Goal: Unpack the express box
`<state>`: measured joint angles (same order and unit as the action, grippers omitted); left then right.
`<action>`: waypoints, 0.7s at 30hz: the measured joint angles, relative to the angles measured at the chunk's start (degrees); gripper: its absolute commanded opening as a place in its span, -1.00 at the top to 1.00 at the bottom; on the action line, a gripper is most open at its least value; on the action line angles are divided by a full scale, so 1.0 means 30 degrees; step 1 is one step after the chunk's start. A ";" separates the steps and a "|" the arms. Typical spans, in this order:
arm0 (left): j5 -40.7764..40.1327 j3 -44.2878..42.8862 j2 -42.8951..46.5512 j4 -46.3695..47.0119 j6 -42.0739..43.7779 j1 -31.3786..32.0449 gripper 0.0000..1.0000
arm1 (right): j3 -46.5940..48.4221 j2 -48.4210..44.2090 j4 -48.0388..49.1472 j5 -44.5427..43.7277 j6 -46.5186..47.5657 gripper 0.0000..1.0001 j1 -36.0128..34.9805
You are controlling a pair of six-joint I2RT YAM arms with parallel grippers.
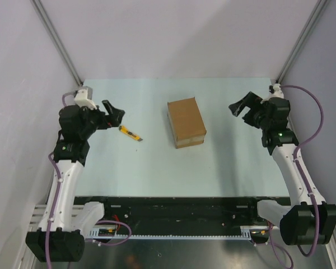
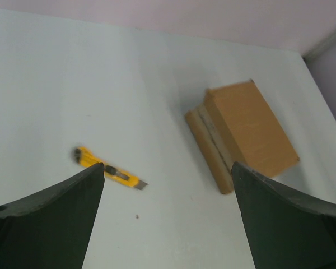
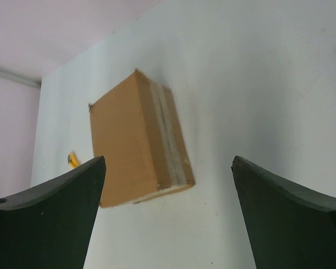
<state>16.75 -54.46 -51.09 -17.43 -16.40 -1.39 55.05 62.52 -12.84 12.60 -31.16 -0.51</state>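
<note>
Risk at the utility knife (image 1: 131,133): slim and flat on the table (image 1: 157,168), so likely to skid or twist out of a shallow pinch; blade end may come up facing the wrong way.
Risk at the express box (image 1: 186,120): loose and probably light, apt to slide or turn if pressed from one side without bracing from the other; too deep a cut could reach whatever is inside.
Risk at the seam: pale tape strip shows along a side face, top face plain, so may need turning first.
Left fingers (image 1: 119,116): spread wide, pinching nothing, raised well above the table, well apart from the box.
Right fingers (image 1: 238,106): spread wide, empty, raised, nearer the box but not touching.
Box position: mid-table, closed, between both pairs, with the knife on its left.
</note>
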 measured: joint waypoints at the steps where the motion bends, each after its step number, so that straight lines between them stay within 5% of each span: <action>1: 0.0714 -0.0044 -0.0291 -0.0007 0.0080 0.0146 -1.00 | 0.0000 0.0066 -0.0022 -0.0080 0.0109 -0.99 -0.0430; 6: 0.1923 -0.0168 -0.2113 -0.0102 0.0495 0.4146 -0.99 | 0.0000 0.0707 0.0058 -0.0335 0.0539 -1.00 -0.2798; 12: -0.0568 -0.0911 -0.4896 -0.0036 -0.0503 0.9347 -1.00 | 0.0000 0.2259 0.0095 -0.0845 0.0517 -0.93 -0.4539; 17: -0.2805 -0.2098 -0.7927 0.0189 -0.1909 1.1096 -0.94 | 0.0000 0.3264 0.0058 -0.1370 0.0146 -0.91 -0.5238; 21: -0.3315 -0.3891 -1.0608 0.0379 -0.3133 1.1387 -0.70 | 0.0000 0.3956 0.0488 -0.1399 -0.0117 -0.81 -0.5428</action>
<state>6.81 -66.13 -82.91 -16.29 -25.80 32.77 55.05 74.39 -11.38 8.40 -31.51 -16.80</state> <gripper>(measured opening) 0.934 0.948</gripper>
